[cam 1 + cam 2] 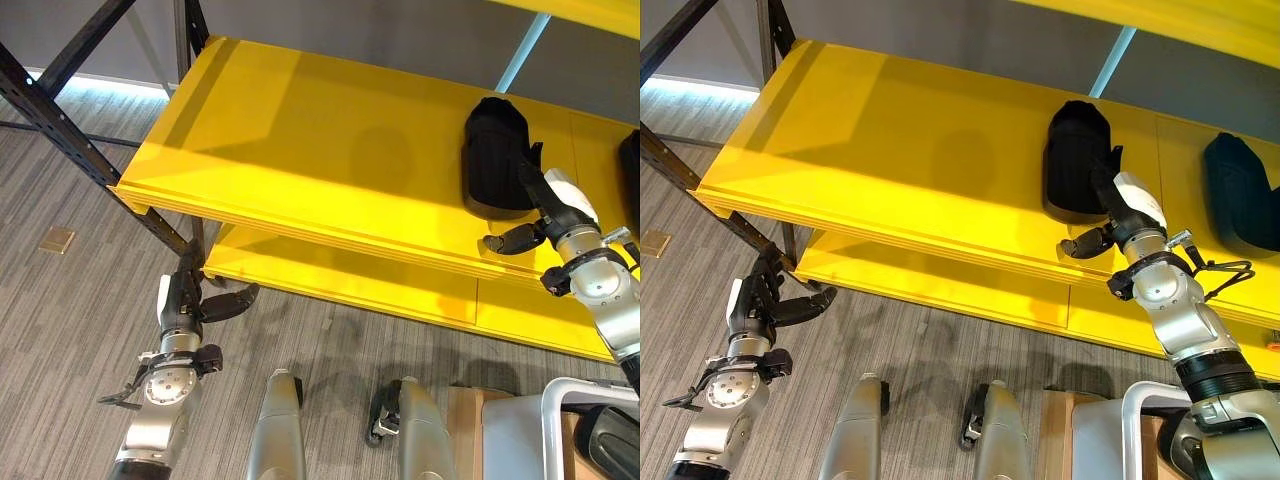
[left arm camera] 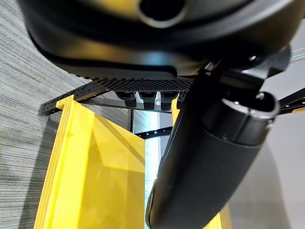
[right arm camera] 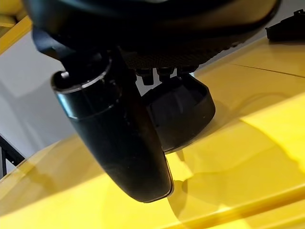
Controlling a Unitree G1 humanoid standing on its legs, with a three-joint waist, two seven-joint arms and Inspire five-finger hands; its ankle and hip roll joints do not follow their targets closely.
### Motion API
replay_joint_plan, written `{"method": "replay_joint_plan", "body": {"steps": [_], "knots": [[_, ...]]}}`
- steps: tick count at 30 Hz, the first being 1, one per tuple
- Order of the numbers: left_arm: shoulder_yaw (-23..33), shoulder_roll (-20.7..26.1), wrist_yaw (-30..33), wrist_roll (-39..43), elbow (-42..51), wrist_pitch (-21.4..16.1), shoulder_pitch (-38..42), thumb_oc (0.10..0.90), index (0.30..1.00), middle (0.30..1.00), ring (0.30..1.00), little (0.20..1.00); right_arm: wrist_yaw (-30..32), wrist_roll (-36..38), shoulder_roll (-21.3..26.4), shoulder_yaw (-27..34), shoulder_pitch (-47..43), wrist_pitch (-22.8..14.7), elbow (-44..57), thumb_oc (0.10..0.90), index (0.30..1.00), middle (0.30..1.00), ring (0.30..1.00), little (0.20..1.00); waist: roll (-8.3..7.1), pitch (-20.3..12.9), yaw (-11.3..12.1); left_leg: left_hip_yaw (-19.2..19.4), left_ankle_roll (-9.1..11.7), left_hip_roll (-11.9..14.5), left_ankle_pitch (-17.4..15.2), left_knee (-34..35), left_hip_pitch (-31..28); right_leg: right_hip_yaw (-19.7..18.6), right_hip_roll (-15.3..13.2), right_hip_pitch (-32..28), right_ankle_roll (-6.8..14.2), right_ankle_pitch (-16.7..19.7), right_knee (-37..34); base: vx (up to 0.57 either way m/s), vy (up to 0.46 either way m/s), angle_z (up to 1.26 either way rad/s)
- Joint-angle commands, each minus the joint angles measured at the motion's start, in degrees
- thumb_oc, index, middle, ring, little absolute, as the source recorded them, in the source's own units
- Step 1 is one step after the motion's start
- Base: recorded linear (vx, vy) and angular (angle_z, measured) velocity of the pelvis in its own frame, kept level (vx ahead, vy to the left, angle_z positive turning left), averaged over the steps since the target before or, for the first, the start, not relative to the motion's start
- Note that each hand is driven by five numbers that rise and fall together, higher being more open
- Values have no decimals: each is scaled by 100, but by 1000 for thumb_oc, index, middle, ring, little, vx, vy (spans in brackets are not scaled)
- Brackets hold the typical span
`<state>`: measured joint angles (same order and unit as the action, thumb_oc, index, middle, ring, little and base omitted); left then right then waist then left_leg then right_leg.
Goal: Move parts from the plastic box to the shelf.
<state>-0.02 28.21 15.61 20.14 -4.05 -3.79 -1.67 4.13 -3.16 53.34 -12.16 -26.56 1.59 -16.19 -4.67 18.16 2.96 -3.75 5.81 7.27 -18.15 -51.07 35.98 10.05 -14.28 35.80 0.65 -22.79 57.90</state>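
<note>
A black, rounded, shell-like plastic part lies on the upper board of the bright yellow shelf, with the right robot hand at its near edge. The fingers reach up alongside the part and the black thumb stands just off it; the right wrist view shows the part past the fingertips, resting on the yellow board. The fingers do not grip it; whether they touch it cannot be told from these views. A second dark, rounded part sits on the same board, well apart towards the robot's right.

The step in hand appears to be the placing of a part on the shelf. The next move would call for the right robot hand to draw clear of the shelf edge without nudging the part, and go back for another.

The left robot hand hangs low beside the black metal shelf upright, above the grey striped carpet, fingers spread open and holding nothing. The corner of a pale plastic box shows at the lower right.
</note>
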Motion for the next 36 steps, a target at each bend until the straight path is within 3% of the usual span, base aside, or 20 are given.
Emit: {"method": "replay_joint_plan", "body": {"steps": [1,6,10,11,17,23,25,31,36], "knots": [[247,184,122,9,430,-421,204,900,1000,1000,1000,1000,499,101,361,530,-295,-319,364,900,1000,1000,1000,1000,30,-300,-12,-303,-5,425,-523,75,-551,-383,-79,-320,367,184,-385,0,0,0],[345,52,180,-72,518,-412,129,900,1000,1000,1000,1000,628,353,-186,1257,585,-572,1033,900,1000,1000,1000,1000,52,-329,-140,-255,-24,463,-331,461,-657,-368,-39,-420,418,431,-807,1,9,-4],[384,-107,162,-113,547,-446,-41,900,1000,1000,1000,1000,600,847,-975,1856,1494,-973,1744,900,1000,1000,1000,1000,99,-398,-315,-119,-22,445,184,1451,-948,-281,19,-736,492,935,-1716,2,28,-7],[380,-103,162,-113,548,-447,-44,900,1000,1000,1000,1000,598,846,-980,1864,1509,-970,1754,900,1000,1000,1000,1000,97,-395,-313,-117,-23,445,203,1484,-972,-275,21,-760,492,951,-1746,23,47,-3],[381,-331,77,-138,411,-637,-302,900,1000,1000,1000,1000,318,1474,-2013,1971,2372,-1387,2259,900,1000,1000,1000,1000,202,-717,-572,144,10,278,1372,3828,-1842,-106,90,-1531,802,2105,-3852,63,80,-4],[327,-486,11,-258,310,-718,-411,900,1000,1000,1000,1000,116,1631,-2397,1860,2809,-1439,2425,900,1000,1000,1000,1000,242,-1048,-679,424,140,294,1966,5194,-2685,15,-8,-2277,1004,2738,-5126,109,81,4],[311,-572,-8,-289,276,-739,-511,900,1000,1000,1000,1000,-7,1720,-2586,1640,2918,-1389,2288,900,1000,1000,1000,1000,229,-1179,-672,570,172,296,2057,5560,-2993,42,-25,-2520,1085,2902,-5467,100,91,-12],[287,-744,-107,-271,256,-742,-686,900,1000,1000,1000,1000,-19,1691,-2983,1326,3160,-1195,1904,900,1000,1000,1000,1000,134,-1322,-659,667,90,134,1932,5607,-3226,26,-179,-2793,1209,3200,-5742,34,117,-6],[245,-730,-53,-181,284,-699,-746,900,1000,1000,1000,1000,102,1711,-3294,1057,3116,-1097,1627,900,1000,1000,1000,1000,8,-1259,-633,766,-231,-169,1658,5499,-3533,-293,-374,-2854,1295,3442,-5520,9,181,-13]]}}
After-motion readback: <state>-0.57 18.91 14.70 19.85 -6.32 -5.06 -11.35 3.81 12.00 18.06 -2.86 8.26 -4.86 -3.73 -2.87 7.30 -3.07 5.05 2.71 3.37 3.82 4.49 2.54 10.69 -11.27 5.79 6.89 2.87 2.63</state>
